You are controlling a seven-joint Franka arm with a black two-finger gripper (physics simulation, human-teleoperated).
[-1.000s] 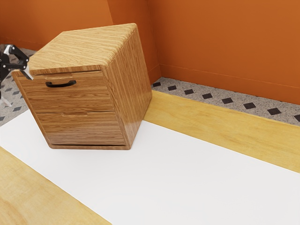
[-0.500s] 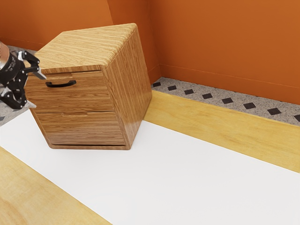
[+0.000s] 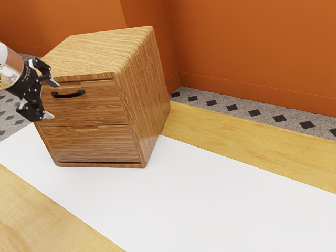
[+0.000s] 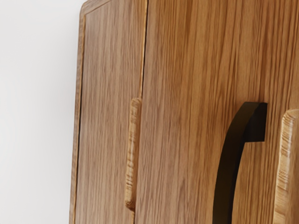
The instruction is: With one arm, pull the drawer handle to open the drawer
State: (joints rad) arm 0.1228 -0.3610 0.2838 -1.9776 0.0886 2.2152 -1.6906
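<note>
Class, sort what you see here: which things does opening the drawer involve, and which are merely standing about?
For the job:
- gripper, open, at the cabinet front
- black handle
- top drawer

Just about:
- lower drawer
- white surface
- orange wall
- tiled floor

Backdrop: orange wall [image 3: 252, 42], 2 faces meeting at 1 inside corner, same-colour baseboard [image 3: 262, 88] along the foot.

Floor strip [image 3: 262, 107] below baseboard: speckled grey, 1 row of black diamonds [image 3: 254, 112] running toward the exterior view's right. More of the same grey floor at the exterior view's left edge.

Next strip nearer the camera: light wooden band [image 3: 252, 142], grain lengthwise.

Then a plain white surface [image 3: 199, 199], wide, unmarked; also seen pale in the wrist view [image 4: 32, 116].

Lower left corner: a 2nd wooden band [image 3: 37, 220], bordering the white.
</note>
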